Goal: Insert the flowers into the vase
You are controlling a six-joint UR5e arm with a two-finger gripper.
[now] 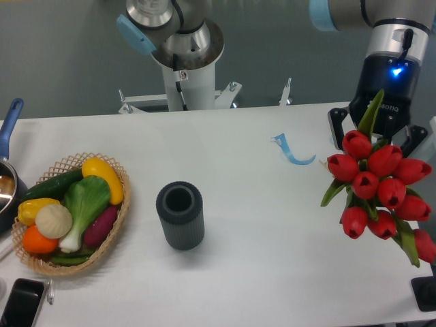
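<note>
Flowers [379, 187] are hanging off the gripper [377, 139] at the right side of the table [272, 238], lifted clear of the surface. The red buds are bunching just below and in front of the fingers, facing the camera, with one green leaf sticking up across the gripper body and other leaves trailing down to the lower right. The fingers are mostly hiding behind the blooms; they are standing either side of the bunch and appear to be clamping the stems, though the contact itself is not showing.

Vase [180, 214] is standing upright well to the left of the gripper and lower in view, mouth open to the top, nothing in it.

A blue strip [291, 151] is lying on the table just left of the gripper, between it and the vase. Further left past the vase, a wicker basket [68, 214] is holding vegetables. A pot [8, 177] with a blue handle is sitting at the far left edge, and a phone [20, 303] is lying below the basket.
</note>
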